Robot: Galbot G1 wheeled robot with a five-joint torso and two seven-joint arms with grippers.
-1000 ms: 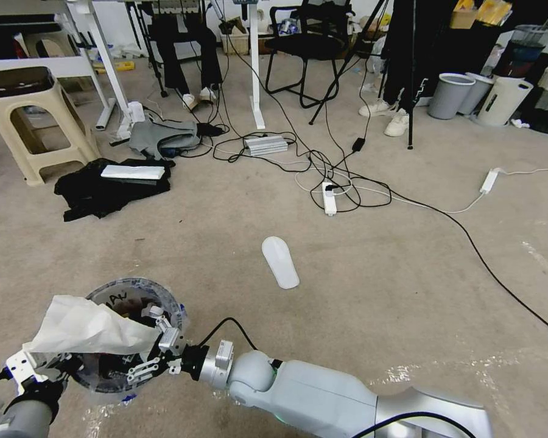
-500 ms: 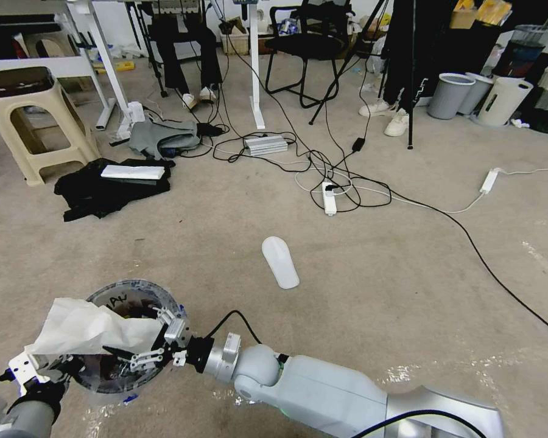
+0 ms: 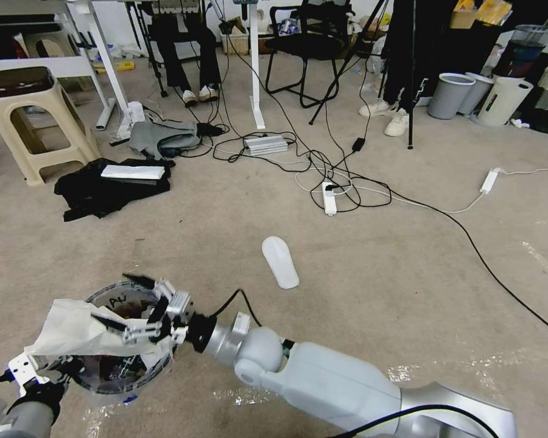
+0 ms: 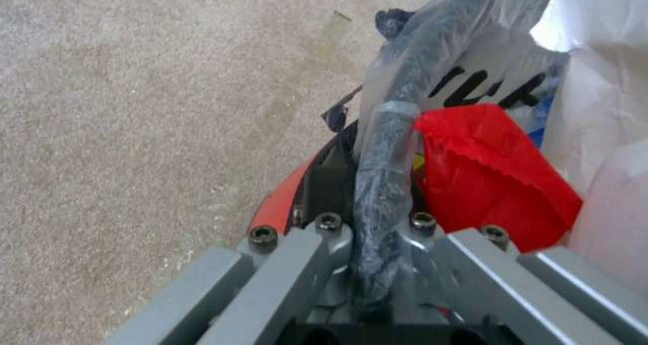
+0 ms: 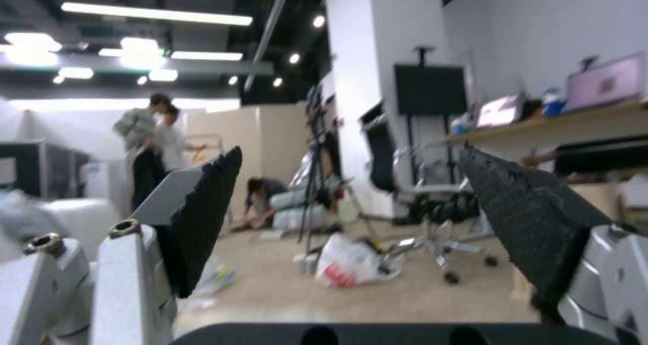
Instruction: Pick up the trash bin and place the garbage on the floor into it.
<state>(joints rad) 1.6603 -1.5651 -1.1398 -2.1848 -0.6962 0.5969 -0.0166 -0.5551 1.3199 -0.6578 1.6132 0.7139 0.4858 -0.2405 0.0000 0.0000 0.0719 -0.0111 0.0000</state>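
Note:
The trash bin [image 3: 112, 374], with a clear bag over its rim, hangs low at my left. My left gripper [image 3: 42, 371] is shut on its rim [image 4: 392, 132], pinching bag and rim together. A big white tissue [image 3: 73, 331] drapes over the near rim, and a red wrapper [image 4: 493, 178] lies inside. My right gripper [image 3: 125, 301] hovers just above the bin's mouth, tilted up, jaws wide open. Nothing sits between its fingers [image 5: 202, 208] in the right wrist view. The carpeted floor [image 3: 377, 292] shows tape lines near my right arm.
A white slipper [image 3: 280, 261] lies ahead on the carpet. Tangled cables and a power strip [image 3: 329, 198] spread beyond it. Black clothes [image 3: 109, 185] and a beige stool [image 3: 36, 115] stand at the left. Grey bins [image 3: 450, 94] and a white bin [image 3: 504, 100] stand far right.
My right gripper has risen out of the bin's mouth, tilted upward and closed its fingers slightly. The white tissue stays draped on the rim. The bin and left gripper hold still.

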